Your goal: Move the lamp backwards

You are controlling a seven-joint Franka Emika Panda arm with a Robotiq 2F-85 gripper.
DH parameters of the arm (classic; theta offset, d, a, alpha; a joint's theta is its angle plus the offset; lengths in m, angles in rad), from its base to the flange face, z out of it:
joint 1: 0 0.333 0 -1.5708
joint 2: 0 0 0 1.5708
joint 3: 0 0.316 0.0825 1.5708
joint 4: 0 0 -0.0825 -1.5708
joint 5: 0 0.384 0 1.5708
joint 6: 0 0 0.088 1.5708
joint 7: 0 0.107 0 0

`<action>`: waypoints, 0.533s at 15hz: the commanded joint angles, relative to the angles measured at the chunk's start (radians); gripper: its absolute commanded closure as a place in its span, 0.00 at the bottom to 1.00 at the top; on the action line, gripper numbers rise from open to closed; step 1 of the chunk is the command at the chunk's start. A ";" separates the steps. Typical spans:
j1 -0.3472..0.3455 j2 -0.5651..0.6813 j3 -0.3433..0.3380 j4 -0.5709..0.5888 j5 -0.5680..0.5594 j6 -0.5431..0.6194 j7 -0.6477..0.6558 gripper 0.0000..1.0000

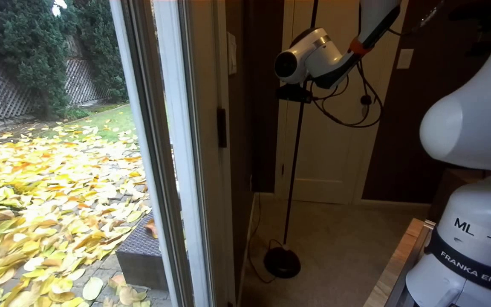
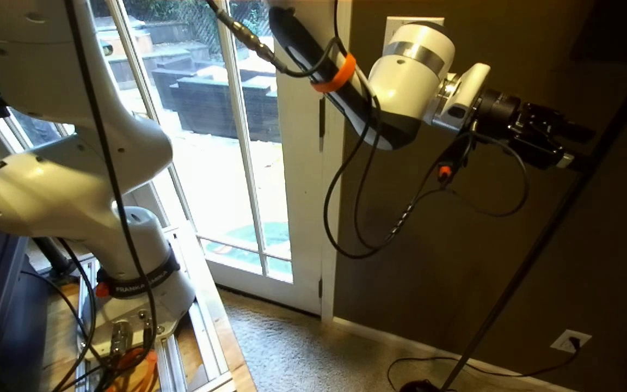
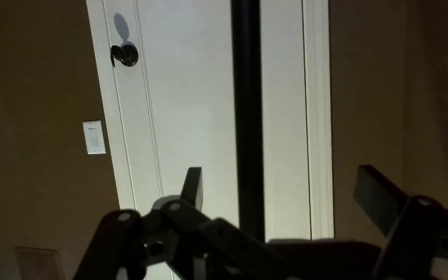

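Observation:
The lamp [image 1: 294,170] is a tall, thin dark pole on a small round dark base. It stands on the carpet in an exterior view, with its top out of frame. Its pole also crosses the right side of an exterior view [image 2: 531,261] at a slant, with the base cut off at the bottom edge. In the wrist view the pole [image 3: 249,136] runs upright between the two fingers, nearer the left one. My gripper [image 3: 282,190] is open, with a gap on each side of the pole. In an exterior view the gripper [image 2: 583,147] is at the pole; contact cannot be told.
A white door [image 1: 326,149] and brown walls are behind the lamp. A glass door [image 2: 248,163] is beside the arm. The lamp's cord [image 2: 455,359] runs along the floor to a wall outlet [image 2: 570,341]. Loose cables [image 1: 352,123] hang from the arm near the pole.

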 commanded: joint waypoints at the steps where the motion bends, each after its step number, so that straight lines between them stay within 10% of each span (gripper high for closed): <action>1: 0.262 0.041 -0.264 0.084 -0.063 0.039 0.062 0.00; 8: 0.614 0.060 -0.659 0.123 -0.025 0.053 0.055 0.00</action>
